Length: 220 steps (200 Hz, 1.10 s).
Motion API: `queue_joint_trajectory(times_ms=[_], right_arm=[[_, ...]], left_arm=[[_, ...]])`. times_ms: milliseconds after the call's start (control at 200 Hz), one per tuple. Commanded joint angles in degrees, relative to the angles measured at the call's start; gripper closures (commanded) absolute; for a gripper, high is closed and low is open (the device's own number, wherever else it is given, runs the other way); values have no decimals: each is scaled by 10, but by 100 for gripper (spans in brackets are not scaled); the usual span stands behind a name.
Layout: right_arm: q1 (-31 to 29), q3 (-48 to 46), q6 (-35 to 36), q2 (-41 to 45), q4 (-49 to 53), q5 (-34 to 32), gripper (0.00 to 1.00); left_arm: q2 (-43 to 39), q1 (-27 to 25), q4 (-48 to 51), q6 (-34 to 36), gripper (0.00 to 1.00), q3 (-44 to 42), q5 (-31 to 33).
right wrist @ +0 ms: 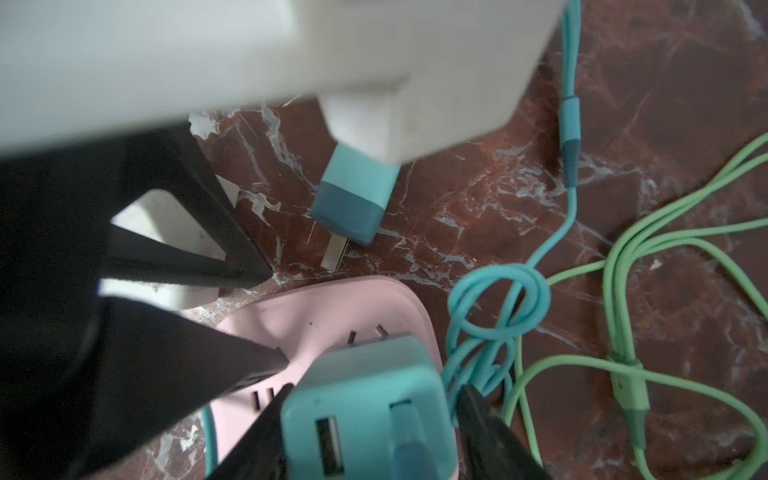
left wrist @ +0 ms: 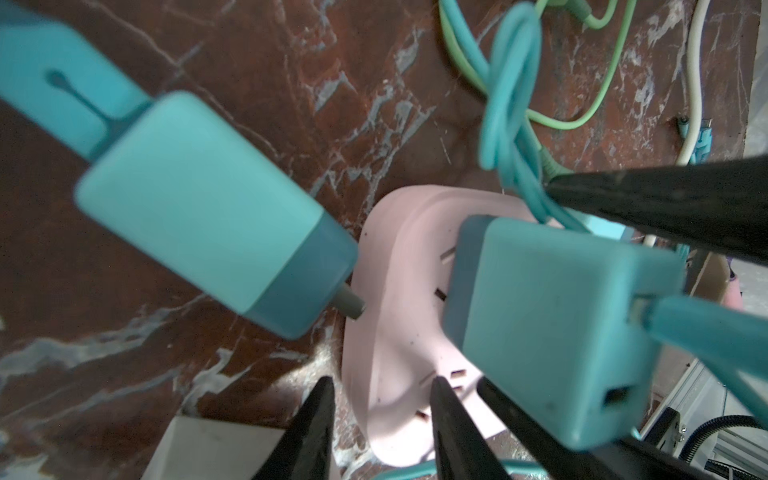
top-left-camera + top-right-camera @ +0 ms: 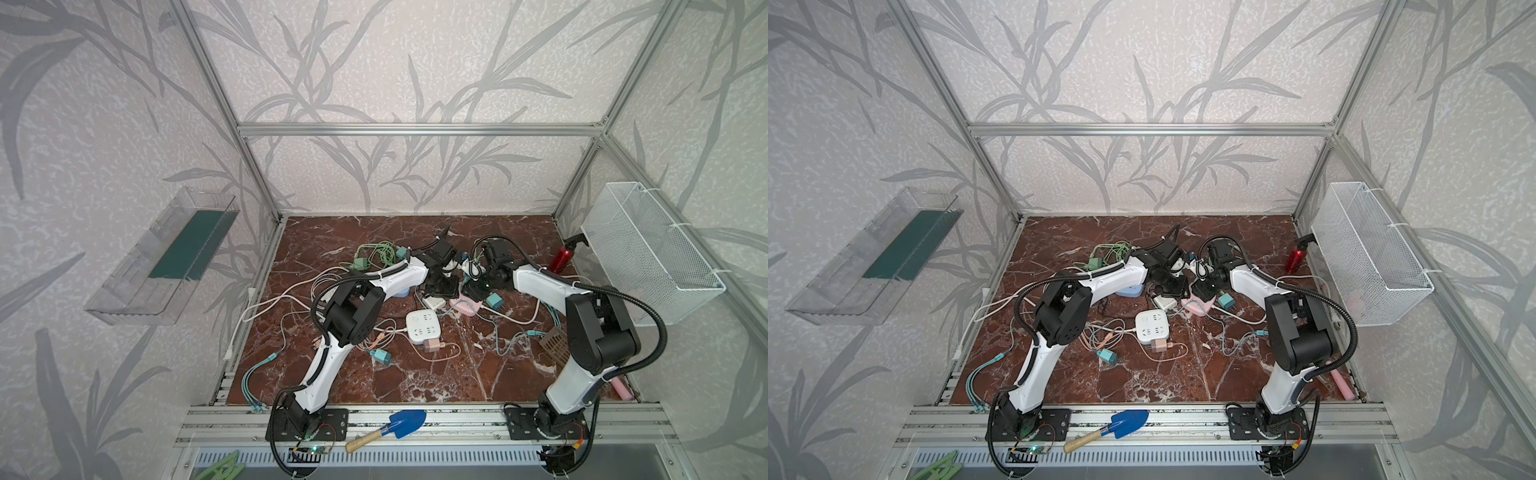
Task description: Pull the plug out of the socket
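Marble tabletop (image 3: 415, 374), plug (image 1: 365, 399) upright on pink socket (image 1: 332, 307)

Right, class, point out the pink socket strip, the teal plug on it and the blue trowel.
pink socket strip (image 2: 395, 332), left wrist view, bare pink face.
teal plug (image 2: 552, 332), left wrist view, side of body.
blue trowel (image 3: 409, 422), a top view, its blade.

The left arm (image 3: 328, 372) and the right arm (image 3: 571, 380) have smooth white shells and chunky black joints (image 3: 353, 316). A bumpy black hose (image 3: 663, 332) runs along each one. Each stands on a flat black plate (image 3: 338, 417) with small silver screws. A tiny green light (image 3: 314, 448) glows by the left plate.
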<state>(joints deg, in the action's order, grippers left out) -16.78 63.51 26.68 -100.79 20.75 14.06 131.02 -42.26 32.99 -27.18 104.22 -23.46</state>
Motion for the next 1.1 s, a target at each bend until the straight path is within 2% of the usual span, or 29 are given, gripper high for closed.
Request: queue_joint_trajectory(times_ms=[0, 165, 315, 585, 840, 975, 1095], right_arm=[[-1, 20, 9, -19, 7, 28, 47], [-1, 7, 14, -19, 1, 2, 64], [-1, -3, 2, 9, -18, 9, 67], [-3, -9, -65, 48, -46, 47, 74], [-6, -14, -134, 71, -86, 58, 77], [-10, -4, -125, 65, -74, 32, 77], [-32, -12, -85, 72, -72, -21, 78]], left_arm=[[19, -2, 32, 8, 61, 12, 3], [33, -1, 51, 11, 63, 28, 4], [40, -2, 63, 17, 63, 36, 21], [56, -3, 86, 21, 63, 45, 48], [94, -17, 148, 52, 63, 96, 90], [106, -20, 153, 52, 63, 103, 87], [118, -20, 165, 55, 63, 114, 92]])
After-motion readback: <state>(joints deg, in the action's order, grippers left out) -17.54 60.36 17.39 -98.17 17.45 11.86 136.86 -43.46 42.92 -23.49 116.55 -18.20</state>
